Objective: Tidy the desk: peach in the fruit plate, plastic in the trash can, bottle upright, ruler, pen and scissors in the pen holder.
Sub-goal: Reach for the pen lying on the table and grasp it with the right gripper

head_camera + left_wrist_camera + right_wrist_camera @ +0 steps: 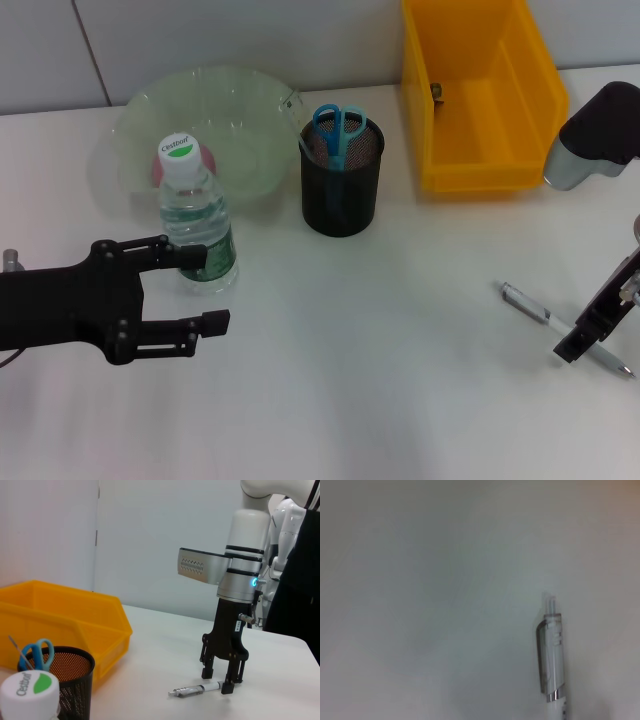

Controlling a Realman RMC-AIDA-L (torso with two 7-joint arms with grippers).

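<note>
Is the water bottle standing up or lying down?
Standing up. The bottle sits on its base on the table, white cap on top, beside the open left gripper.

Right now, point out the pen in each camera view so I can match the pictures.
Head view: the pen lies on the table at the robot's right, under the right gripper.
Left wrist view: the pen lies flat, one end between that gripper's open fingers.
Right wrist view: the pen, clip end showing, is at the lower right.
Shared landmark: the right gripper over the pen, in head and left wrist views only.
</note>
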